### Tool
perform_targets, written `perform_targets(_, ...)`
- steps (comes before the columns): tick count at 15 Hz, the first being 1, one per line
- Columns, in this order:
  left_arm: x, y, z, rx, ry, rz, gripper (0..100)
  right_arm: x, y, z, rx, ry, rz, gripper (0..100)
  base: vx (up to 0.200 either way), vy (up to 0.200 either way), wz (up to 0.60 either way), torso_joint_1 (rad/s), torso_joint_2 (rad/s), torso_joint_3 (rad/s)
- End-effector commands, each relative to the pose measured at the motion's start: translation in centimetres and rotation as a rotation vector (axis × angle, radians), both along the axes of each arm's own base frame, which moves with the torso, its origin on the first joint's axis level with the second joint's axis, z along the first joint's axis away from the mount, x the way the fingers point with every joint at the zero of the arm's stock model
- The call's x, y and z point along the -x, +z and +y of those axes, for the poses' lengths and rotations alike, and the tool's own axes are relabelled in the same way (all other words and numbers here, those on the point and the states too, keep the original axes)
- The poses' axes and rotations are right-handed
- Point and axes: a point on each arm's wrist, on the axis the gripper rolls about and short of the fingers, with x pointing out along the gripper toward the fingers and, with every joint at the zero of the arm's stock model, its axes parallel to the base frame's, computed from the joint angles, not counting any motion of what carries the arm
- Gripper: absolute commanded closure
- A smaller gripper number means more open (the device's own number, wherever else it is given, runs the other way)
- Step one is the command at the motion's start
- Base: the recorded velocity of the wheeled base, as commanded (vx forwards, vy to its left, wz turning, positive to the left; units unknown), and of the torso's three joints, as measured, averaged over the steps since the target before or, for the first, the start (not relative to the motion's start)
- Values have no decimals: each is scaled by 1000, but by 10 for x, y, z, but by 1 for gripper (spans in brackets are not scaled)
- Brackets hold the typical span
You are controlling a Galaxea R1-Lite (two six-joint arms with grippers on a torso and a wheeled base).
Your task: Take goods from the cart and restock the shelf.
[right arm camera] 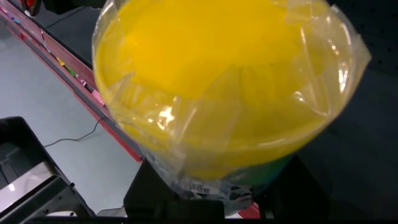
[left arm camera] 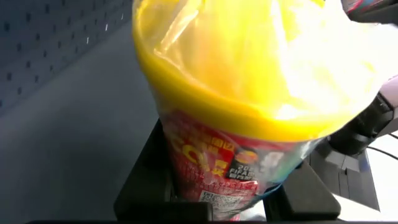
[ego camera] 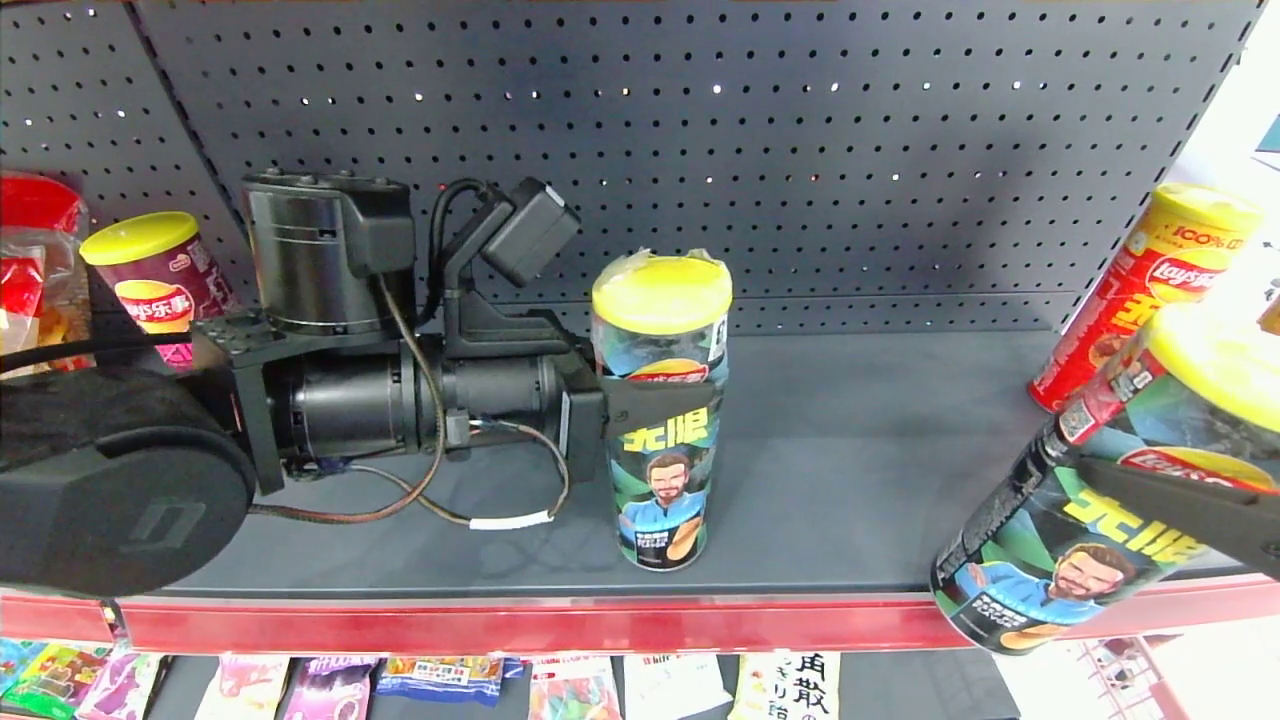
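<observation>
Green tilted can [ego camera: 1090,480]: yellow lid, leaning, at the shelf's [ego camera: 850,450] front right corner, base in front of the red lip [ego camera: 500,625].
Right hand [ego camera: 1150,490]: clamped round the tilted can's middle, dark finger across the label.
Upright can [ego camera: 660,470]: same green print, yellow lid with film, base on the shelf near mid-front.
Left hand [ego camera: 665,400]: closed on the upright can just below its lid, coming in from the left.
Red can [ego camera: 1150,290]: leaning, far right rear.
Purple can [ego camera: 160,280]: rear left, well apart from both.
Pegboard [ego camera: 800,150]: grey, behind everything.
</observation>
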Motion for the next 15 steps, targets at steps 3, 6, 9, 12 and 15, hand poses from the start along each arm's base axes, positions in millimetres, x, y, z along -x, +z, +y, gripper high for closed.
perform_targets(3,4,-3,0,-5,-7,7,100,1,0,0,0,4,-2,100,0,0,0,0,0,0)
perform_targets(6,3,-6,0,-18,11,5,100,1,0,0,-1,3,-1,100,0,0,0,0,0,0)
perform_targets(9,6,-7,-3,-22,0,4,100,1,-1,0,0,4,-1,100,0,0,0,0,0,0)
perform_targets(12,7,-6,-5,-20,-8,3,100,1,-1,0,1,4,0,100,0,0,0,0,0,0)
perform_targets(15,5,-7,-6,-19,-6,6,100,0,0,0,1,5,0,100,0,0,0,0,0,0)
